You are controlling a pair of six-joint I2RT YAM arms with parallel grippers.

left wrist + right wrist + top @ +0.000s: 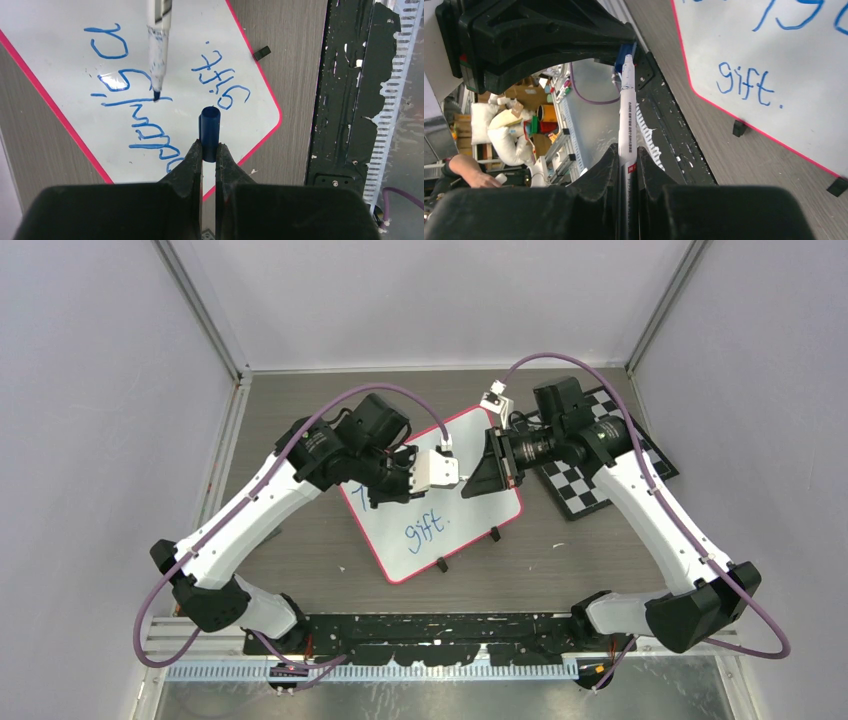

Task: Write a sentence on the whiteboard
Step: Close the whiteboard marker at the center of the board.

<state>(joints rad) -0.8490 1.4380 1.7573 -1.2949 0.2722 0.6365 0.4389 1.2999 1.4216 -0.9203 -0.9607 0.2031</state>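
The whiteboard (440,520), white with a pink-red frame, lies tilted on the table with blue writing on it, including "gift." It also shows in the left wrist view (60,30) and the right wrist view (794,60). My left gripper (209,145) is shut on a blue marker cap (209,125) and holds it above the board; in the top view the left gripper (448,478) is over the board's middle. My right gripper (626,150) is shut on a white marker (627,110) that points at the cap (624,52). The marker's blue tip (156,94) hangs just right of the cap.
A black-and-white checkerboard (600,465) lies right of the whiteboard under the right arm. Black clip feet (739,128) stand at the board's near edge. The black base rail (440,635) runs along the table's front. Grey walls enclose the left, right and back.
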